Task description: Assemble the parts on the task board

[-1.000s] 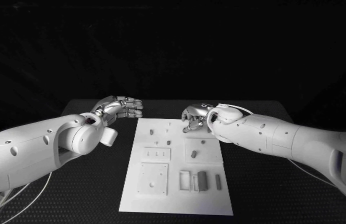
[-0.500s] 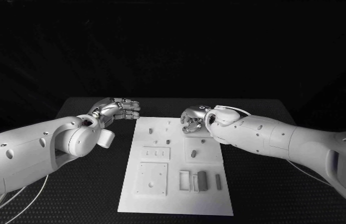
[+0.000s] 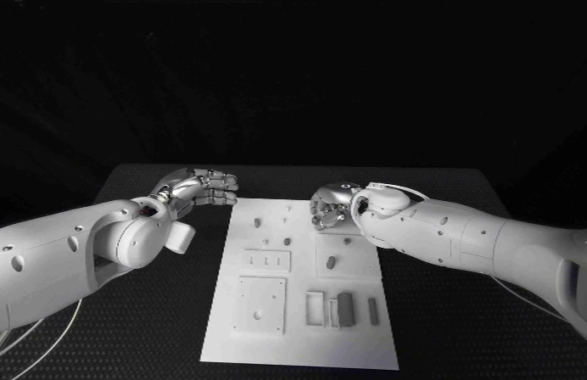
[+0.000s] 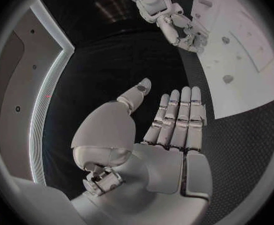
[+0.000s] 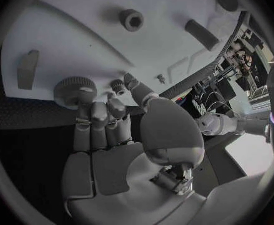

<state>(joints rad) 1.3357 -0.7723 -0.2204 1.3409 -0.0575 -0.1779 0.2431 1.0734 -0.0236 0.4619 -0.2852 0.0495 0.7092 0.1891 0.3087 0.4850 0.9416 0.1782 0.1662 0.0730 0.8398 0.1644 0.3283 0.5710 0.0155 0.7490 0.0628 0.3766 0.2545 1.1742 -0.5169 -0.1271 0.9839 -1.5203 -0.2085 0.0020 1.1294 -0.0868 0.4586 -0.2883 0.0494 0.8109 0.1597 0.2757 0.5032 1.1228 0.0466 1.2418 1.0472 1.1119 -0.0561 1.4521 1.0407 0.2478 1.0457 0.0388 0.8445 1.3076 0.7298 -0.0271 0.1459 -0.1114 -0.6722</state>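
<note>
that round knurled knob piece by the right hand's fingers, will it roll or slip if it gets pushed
The knob looks rigid and disc-shaped, so tipped on edge it would probably roll. Its ridged rim should give the right hand decent friction, so slipping seems less likely. It looks small, so probably light, and a push may slide it across the smooth task board.

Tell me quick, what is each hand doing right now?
Left hand: open, holding nothing, off the task board.
Right hand: fingertips on a round knurled part at the board's edge; whether it grips cannot be told.
</note>
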